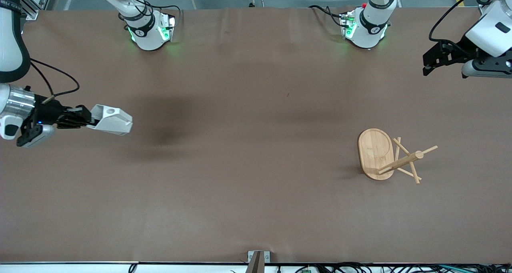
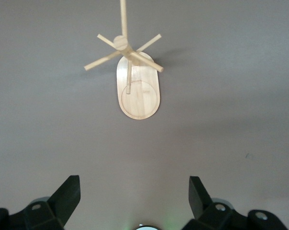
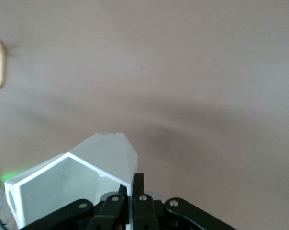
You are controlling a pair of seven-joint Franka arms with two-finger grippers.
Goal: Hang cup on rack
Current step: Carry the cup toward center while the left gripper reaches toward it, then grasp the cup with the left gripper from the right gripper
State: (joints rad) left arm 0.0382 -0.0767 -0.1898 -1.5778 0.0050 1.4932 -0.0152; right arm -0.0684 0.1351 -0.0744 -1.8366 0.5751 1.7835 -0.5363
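Here the right hand point(image 1: 86, 119) grips the cup point(image 1: 112, 120), seemingly by its wall; left hand point(image 1: 430, 63) spread wide.

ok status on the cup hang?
Right gripper shut on cup, airborne. Left gripper open, waiting. Rack upright, path clear.

Right end effector point(image 1: 86, 119) clamped shut aloft, left end effector point(image 1: 427, 67) wide open.
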